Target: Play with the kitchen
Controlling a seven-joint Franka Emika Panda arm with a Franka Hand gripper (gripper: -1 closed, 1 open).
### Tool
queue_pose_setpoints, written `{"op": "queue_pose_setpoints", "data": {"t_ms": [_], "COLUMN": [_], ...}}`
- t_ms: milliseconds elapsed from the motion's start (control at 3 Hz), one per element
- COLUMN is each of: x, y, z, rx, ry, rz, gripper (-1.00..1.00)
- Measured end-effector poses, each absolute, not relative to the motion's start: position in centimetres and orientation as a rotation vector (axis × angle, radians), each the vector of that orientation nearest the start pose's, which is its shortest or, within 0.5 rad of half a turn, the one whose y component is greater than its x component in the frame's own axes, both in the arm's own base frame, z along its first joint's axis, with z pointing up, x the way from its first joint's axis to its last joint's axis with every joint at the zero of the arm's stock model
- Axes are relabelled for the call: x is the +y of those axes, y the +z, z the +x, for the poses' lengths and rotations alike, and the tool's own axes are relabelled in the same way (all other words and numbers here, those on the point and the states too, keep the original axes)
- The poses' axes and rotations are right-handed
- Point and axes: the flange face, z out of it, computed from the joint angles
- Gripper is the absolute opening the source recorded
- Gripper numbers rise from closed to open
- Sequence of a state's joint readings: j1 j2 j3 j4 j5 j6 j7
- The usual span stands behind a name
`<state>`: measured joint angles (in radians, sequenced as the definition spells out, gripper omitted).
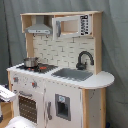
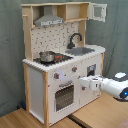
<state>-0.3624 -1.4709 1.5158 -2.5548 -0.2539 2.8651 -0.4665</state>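
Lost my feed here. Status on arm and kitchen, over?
Gripper level with oven door, fingers unclear. Kitchen upright, pot on hob, upper cabinet door open. Nothing in the way.

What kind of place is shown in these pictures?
Probably a lab or test room, not a real home: a toy kitchen stands before a grey curtain, on a wooden table, with a robot arm's gripper beside it.

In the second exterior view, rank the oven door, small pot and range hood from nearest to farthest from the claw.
From the claw:
1. Oven door, just to the second exterior view's left, low on the front.
2. Small pot, up on the hob.
3. Range hood, at the top.
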Motion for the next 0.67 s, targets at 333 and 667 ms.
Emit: {"op": "queue_pose_setpoints", "data": {"t_ms": [333,667], "x": [43.7,45.5], "y": [35.2,36.6], "z": [18.5,16.6], "rx": [1.39,1.343], "ry": [0.707,0.778], "rz": [0.802,0.84], "gripper": [1.0,1.0]}}
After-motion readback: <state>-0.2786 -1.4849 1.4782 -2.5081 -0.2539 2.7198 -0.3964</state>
